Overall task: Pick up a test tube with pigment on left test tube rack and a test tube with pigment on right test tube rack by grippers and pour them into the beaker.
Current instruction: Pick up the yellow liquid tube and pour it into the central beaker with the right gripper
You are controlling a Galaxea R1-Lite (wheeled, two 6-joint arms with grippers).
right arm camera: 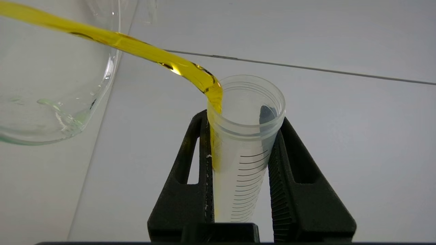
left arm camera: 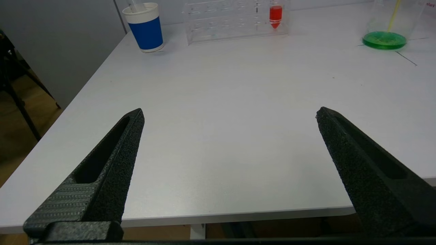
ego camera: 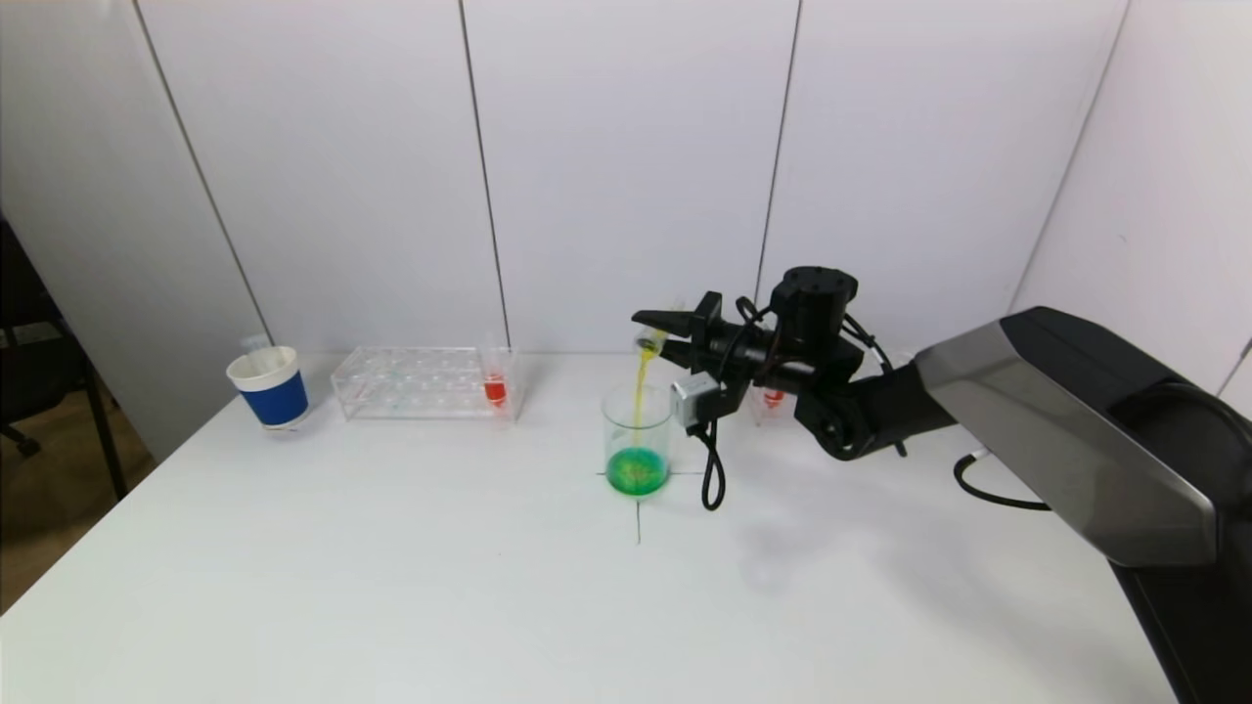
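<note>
My right gripper (ego camera: 653, 330) is shut on a clear graduated test tube (right arm camera: 243, 149), tipped over above the glass beaker (ego camera: 637, 440). A yellow stream (right arm camera: 136, 46) runs from the tube's mouth down into the beaker, which holds green liquid (ego camera: 637, 471) at its bottom. The left test tube rack (ego camera: 425, 381) is clear and holds one tube of red pigment (ego camera: 495, 388) at its right end. A second red tube (ego camera: 773, 397) shows behind my right arm; its rack is mostly hidden. My left gripper (left arm camera: 229, 114) is open and empty over the table's front edge, far from the rack.
A blue and white paper cup (ego camera: 269, 387) stands at the back left of the white table (ego camera: 391, 567). It also shows in the left wrist view (left arm camera: 144, 27), as do the rack (left arm camera: 235, 20) and beaker (left arm camera: 385, 34). A black cable (ego camera: 712, 469) hangs beside the beaker.
</note>
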